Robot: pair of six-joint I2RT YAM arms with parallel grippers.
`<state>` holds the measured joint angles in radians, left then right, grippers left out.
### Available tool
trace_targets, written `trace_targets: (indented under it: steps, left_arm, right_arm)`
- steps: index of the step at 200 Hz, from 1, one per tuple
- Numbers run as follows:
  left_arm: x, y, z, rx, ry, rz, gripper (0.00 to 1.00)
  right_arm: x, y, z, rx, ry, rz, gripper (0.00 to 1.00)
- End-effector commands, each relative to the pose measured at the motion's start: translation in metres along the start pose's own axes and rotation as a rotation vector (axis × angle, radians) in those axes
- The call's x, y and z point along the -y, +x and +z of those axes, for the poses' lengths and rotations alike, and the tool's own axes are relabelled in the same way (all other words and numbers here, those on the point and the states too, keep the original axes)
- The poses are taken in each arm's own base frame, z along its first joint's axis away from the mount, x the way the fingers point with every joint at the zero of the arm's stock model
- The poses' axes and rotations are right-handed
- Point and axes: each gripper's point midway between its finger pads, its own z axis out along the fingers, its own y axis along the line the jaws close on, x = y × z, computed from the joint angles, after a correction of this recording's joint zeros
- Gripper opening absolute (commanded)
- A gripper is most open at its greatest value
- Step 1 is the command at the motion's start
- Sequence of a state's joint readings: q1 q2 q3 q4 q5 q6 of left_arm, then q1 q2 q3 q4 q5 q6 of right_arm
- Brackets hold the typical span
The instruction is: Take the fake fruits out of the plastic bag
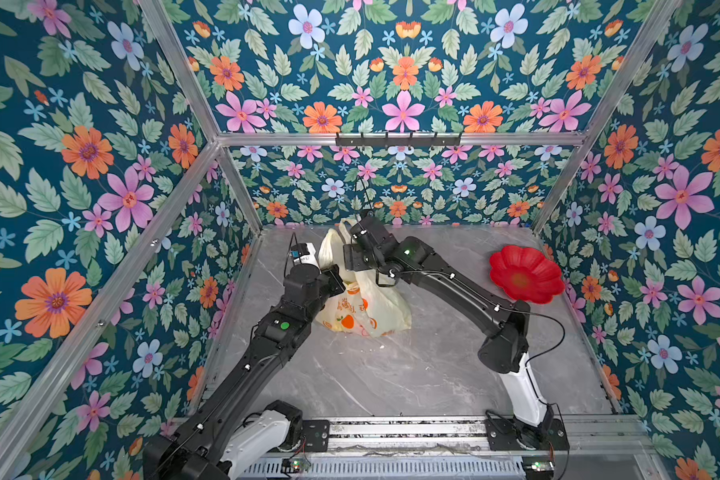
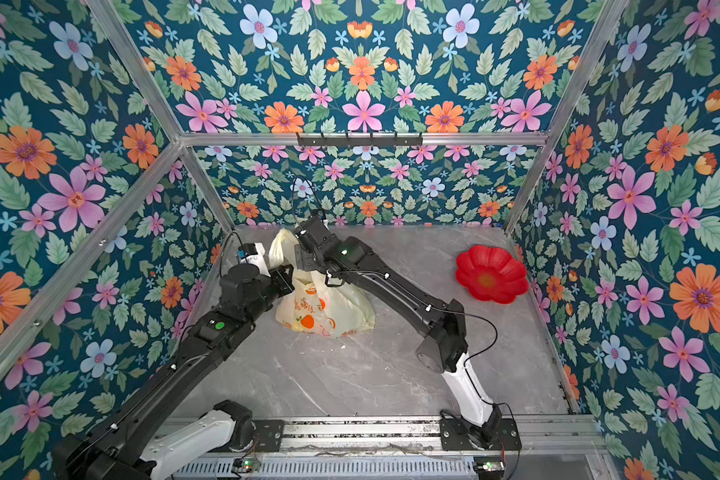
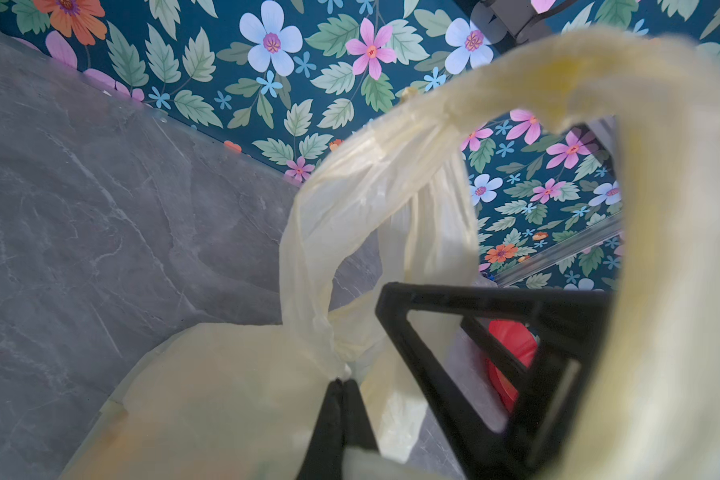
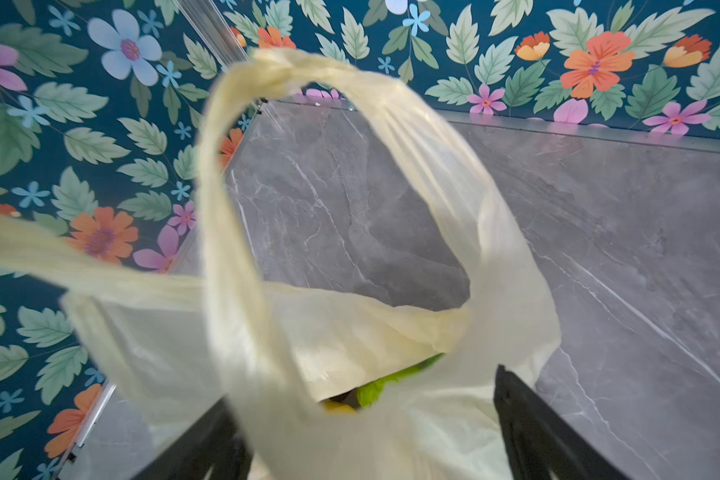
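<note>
1. The left gripper (image 3: 341, 384) is clenched on a thin fold of the bag (image 1: 377, 309), where a handle begins.
2. The right gripper (image 4: 362, 392) is spread wide, with one jaw at each side of the bag mouth, grasping nothing.
3. The bag stands in the middle of both top views on the table (image 1: 391, 374). The fruits (image 4: 385, 384) show green and yellow inside.
4. The film looks soft and slippery. The fruits are probably light, hard and glossy, so better to take one across its body.
5. The plate (image 1: 524, 274) lies well apart, at right.

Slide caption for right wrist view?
Open right gripper straddles the mouth of the plastic bag, green and yellow fake fruits visible inside.
</note>
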<state>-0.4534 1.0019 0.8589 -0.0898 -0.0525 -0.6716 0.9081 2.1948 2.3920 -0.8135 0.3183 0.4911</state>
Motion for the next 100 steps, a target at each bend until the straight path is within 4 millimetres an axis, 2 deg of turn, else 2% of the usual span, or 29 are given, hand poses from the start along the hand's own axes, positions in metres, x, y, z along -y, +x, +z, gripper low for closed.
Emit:
trace_targets:
  steps: [1, 27, 39, 53, 60, 73, 86, 100]
  left_arm:
    - [0.006, -0.008, -0.002, 0.028, 0.023, -0.001, 0.00]
    - [0.005, -0.009, -0.001, 0.032, 0.017, -0.003, 0.00]
    - [0.006, -0.010, -0.002, 0.034, 0.019, -0.004, 0.00]
    - [0.006, -0.011, -0.003, 0.039, 0.015, -0.005, 0.00]
    - [0.005, -0.012, -0.004, 0.043, 0.009, -0.005, 0.00]
    - [-0.001, -0.014, -0.006, 0.054, -0.018, -0.008, 0.00]
    - [-0.007, -0.014, -0.008, 0.061, -0.052, -0.013, 0.00]
    - [-0.017, -0.014, -0.009, 0.066, -0.102, -0.021, 0.00]
  right_arm:
    - [0.000, 0.008, 0.002, -0.044, 0.013, -0.039, 0.89]
    - [-0.001, 0.012, 0.010, -0.042, 0.007, -0.048, 0.94]
    - [0.005, 0.013, 0.018, -0.038, 0.035, -0.054, 0.95]
    - [0.018, 0.014, 0.029, -0.050, 0.067, -0.032, 0.88]
    - [0.026, 0.013, 0.033, -0.058, 0.082, -0.014, 0.82]
    - [0.041, 0.010, 0.039, -0.062, 0.105, 0.008, 0.64]
    - [0.050, 0.004, 0.038, -0.048, 0.122, 0.011, 0.44]
    - [0.055, -0.003, 0.032, -0.024, 0.136, 0.002, 0.26]
